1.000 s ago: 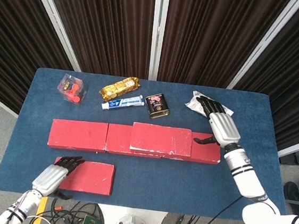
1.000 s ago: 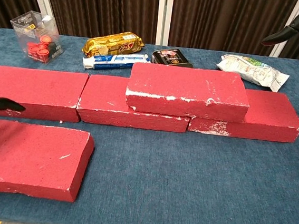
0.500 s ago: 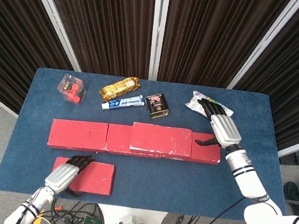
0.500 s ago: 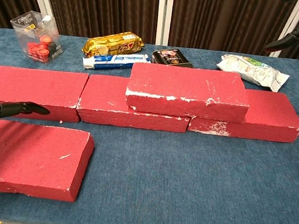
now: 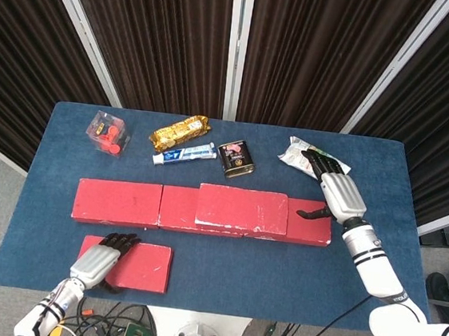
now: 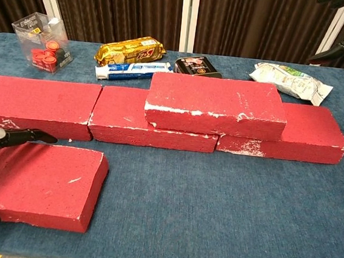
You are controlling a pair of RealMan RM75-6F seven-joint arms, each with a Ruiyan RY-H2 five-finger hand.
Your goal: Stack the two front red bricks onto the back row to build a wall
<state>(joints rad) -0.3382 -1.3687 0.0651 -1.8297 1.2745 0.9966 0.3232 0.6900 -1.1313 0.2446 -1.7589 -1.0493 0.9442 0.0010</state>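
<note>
Three red bricks form the back row [image 5: 116, 202], and a fourth red brick [image 5: 243, 208] lies stacked across the middle and right ones. A single red brick [image 5: 146, 266] lies flat at the front left. My left hand [image 5: 101, 261] rests over that brick's left part. Its fingers [image 6: 19, 134] reach past the far edge, and the thumb sits by the near edge. The brick lies flat on the table. My right hand [image 5: 340, 196] hovers with fingers spread above the right end of the back row [image 6: 309, 133], holding nothing.
Along the back of the blue table [image 5: 278, 270] lie a clear box of red caps [image 5: 108, 132], a golden packet [image 5: 178, 132], a toothpaste box [image 5: 184, 154], a dark tin [image 5: 236, 158] and a white pouch [image 5: 294, 153]. Dark curtains hang behind.
My left hand has slid rightward and further onto the front brick, with its thumb now at the near edge. My right hand has drifted slightly right. No brick has moved.
</note>
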